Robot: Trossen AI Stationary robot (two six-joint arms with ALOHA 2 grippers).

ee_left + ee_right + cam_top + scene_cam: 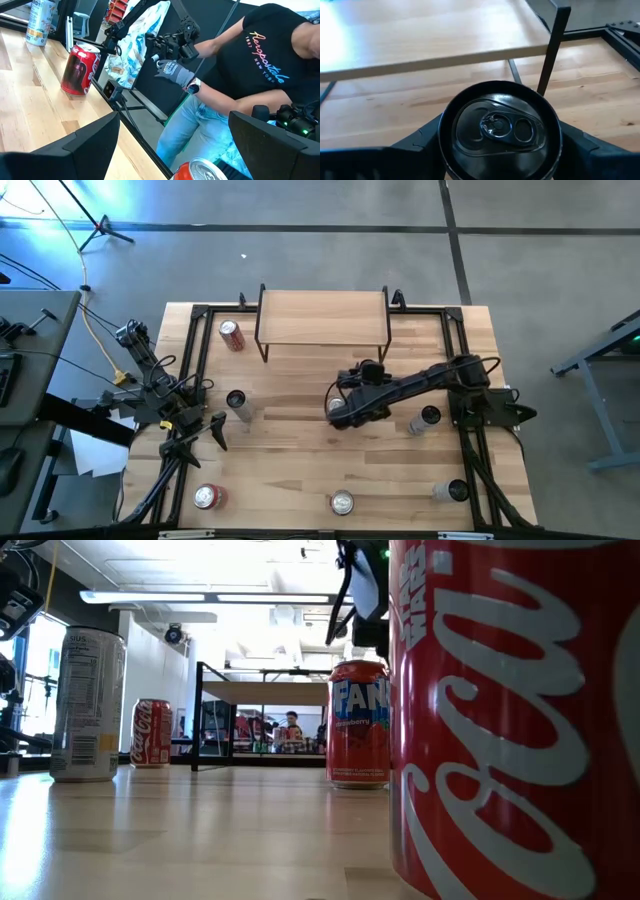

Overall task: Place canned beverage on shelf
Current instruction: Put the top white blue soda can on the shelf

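- table (300, 470): light wood top with a black frame round the edges, cans spread over it
- shelf (322, 316): low riser, light plank top on thin black legs, at the far middle of the table; nothing on it; shows close ahead in the right wrist view (420, 35)
- right arm (430, 378): reaches in from the right edge toward the middle of the table
- left arm (150, 370): off at the left edge, waiting
- person (260, 65): seen in the left wrist view, dark printed T-shirt and jeans, gloved hand on equipment beside the table
- right gripper (340, 408): fingers clamped on the held can, near the front of the shelf
- left gripper (212, 430): fingers spread wide, holding nothing
- held can (500, 131): dark top with pull tab, upright between the right fingers, in front of the shelf, not yet on it
- other cans: red one (232, 335) just left of the shelf, dark-topped one (237, 402) near the left gripper, more along the near edge and right side
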